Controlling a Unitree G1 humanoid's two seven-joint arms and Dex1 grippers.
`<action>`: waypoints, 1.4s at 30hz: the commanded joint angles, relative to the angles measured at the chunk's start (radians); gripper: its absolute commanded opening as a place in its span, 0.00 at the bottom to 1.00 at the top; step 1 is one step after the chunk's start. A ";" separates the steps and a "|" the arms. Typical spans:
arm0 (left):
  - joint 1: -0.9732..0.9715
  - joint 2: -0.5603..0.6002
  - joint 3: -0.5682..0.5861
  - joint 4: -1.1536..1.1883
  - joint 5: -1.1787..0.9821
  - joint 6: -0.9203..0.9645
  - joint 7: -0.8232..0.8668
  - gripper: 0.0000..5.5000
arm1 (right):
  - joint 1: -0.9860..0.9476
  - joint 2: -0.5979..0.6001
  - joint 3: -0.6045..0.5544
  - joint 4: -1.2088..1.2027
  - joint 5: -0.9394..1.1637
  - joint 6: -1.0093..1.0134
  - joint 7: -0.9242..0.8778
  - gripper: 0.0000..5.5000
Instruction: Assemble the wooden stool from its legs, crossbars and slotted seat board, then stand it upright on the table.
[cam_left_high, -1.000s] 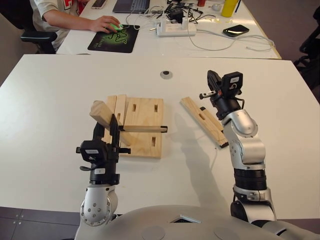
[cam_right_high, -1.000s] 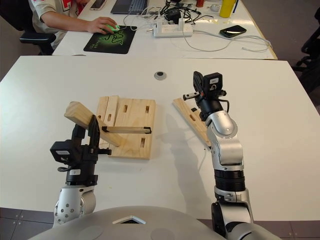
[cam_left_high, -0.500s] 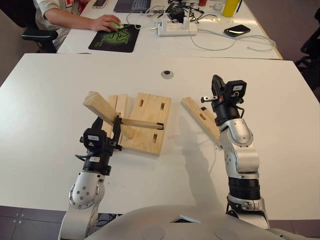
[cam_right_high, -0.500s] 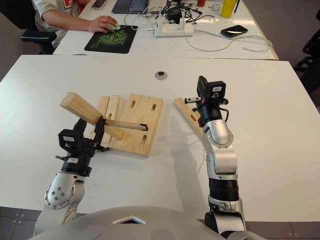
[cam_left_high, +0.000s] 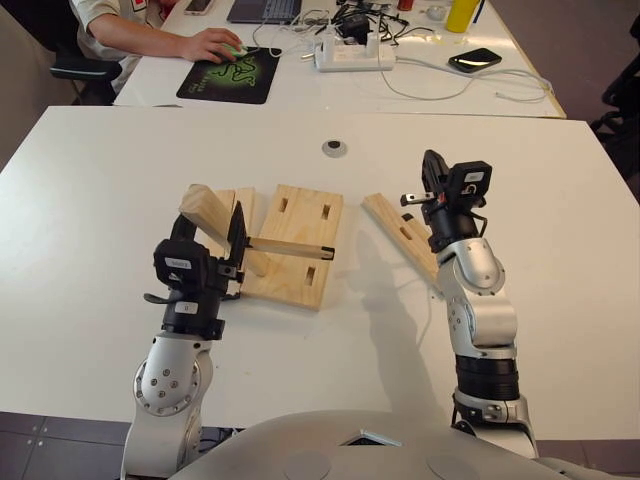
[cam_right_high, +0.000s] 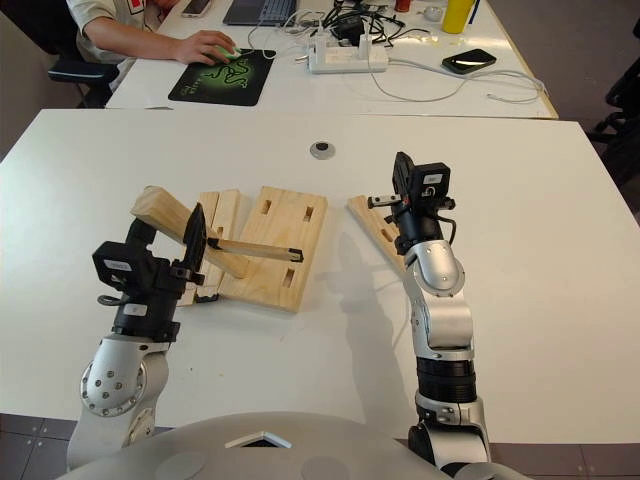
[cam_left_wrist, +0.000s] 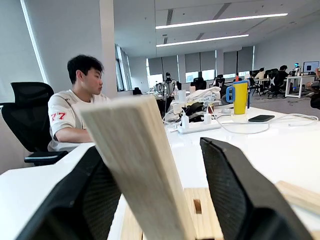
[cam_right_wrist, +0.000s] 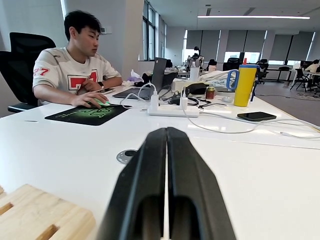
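My left gripper (cam_left_high: 210, 226) is half open around a thick wooden leg (cam_left_high: 203, 208), which leans tilted above the table's left-centre. A thin crossbar (cam_left_high: 290, 247) sticks out of that leg and lies across the slotted seat board (cam_left_high: 305, 225), which rests flat and slightly turned. Two more wooden pieces (cam_left_high: 243, 205) lie beside the board under the leg. In the left wrist view the leg (cam_left_wrist: 140, 165) stands between the black fingers (cam_left_wrist: 245, 190). My right gripper (cam_left_high: 432, 178) is shut and empty, above the far end of a slotted leg (cam_left_high: 405, 235) lying flat on the right. Its fingers (cam_right_wrist: 167, 165) press together.
A round cable grommet (cam_left_high: 334, 149) sits in the table behind the board. A second desk (cam_left_high: 300, 85) beyond carries a power strip, cables, a phone and a mouse pad with a person's hand on a mouse. Bare tabletop lies at the front, far left and far right.
The left arm lifted and turned with the leg, which now stands less far left. Over the second, the seat board twisted slightly clockwise and the right gripper shifted a little right.
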 joint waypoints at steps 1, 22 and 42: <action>-0.040 -0.005 0.042 -0.025 0.017 0.055 0.007 0.48 | -0.001 -0.005 0.006 -0.009 -0.009 -0.001 0.007 0.00; -0.391 -0.014 0.204 -0.179 -0.066 0.384 0.003 0.48 | 0.003 -0.003 0.009 -0.004 -0.013 -0.008 0.003 0.00; -0.343 0.186 0.643 0.348 -0.360 0.463 -0.252 0.00 | -0.047 -0.002 -0.018 0.026 -0.008 -0.021 -0.001 0.00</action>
